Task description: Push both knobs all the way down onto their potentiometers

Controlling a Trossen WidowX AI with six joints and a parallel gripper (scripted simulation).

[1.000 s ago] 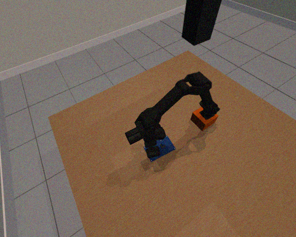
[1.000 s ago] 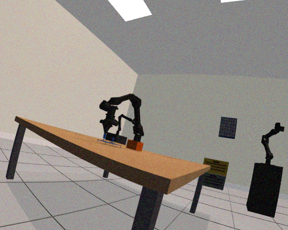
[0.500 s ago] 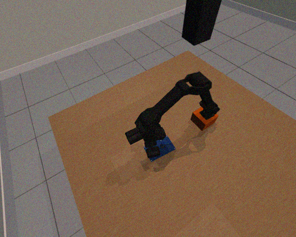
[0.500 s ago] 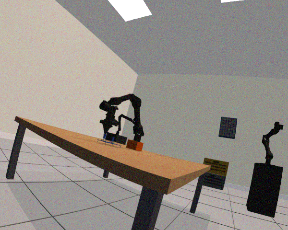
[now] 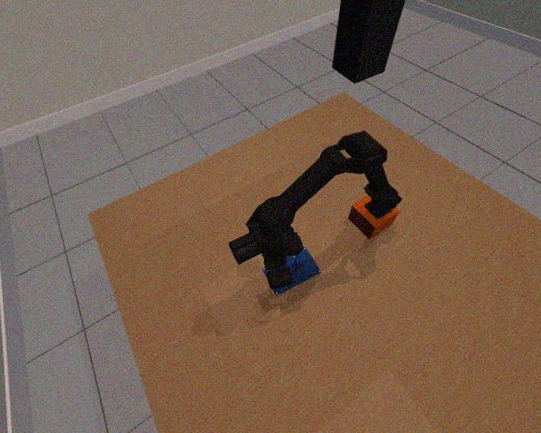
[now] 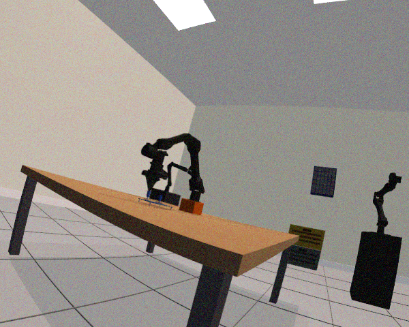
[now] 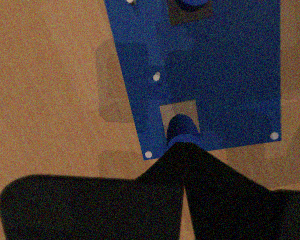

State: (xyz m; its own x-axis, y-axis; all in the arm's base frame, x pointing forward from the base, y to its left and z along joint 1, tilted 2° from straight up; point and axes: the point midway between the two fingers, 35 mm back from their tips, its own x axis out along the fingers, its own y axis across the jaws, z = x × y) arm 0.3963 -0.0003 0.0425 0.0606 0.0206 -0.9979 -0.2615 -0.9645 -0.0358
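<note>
The blue circuit board (image 5: 312,269) (image 7: 240,75) stands just above the table on short legs. One blue knob (image 7: 181,127) (image 6: 148,193) stands upright on its grey potentiometer (image 7: 171,109) near the board's edge. My gripper (image 7: 183,151) (image 6: 148,190) is shut with nothing between its fingers. Its tips are right over this knob and appear to touch its top; they hide part of it in the wrist view. The other knob (image 7: 194,3) (image 6: 160,197) is on its potentiometer (image 7: 182,17), cut off by the wrist view's upper edge. I cannot tell how far either knob is down.
The arm stands on an orange block (image 5: 362,216) (image 6: 190,206) beside the board on the wooden table (image 5: 401,326) (image 6: 198,230). A dark box and a thin dark arm show behind the board in the exterior view. White dots (image 7: 156,76) mark the board.
</note>
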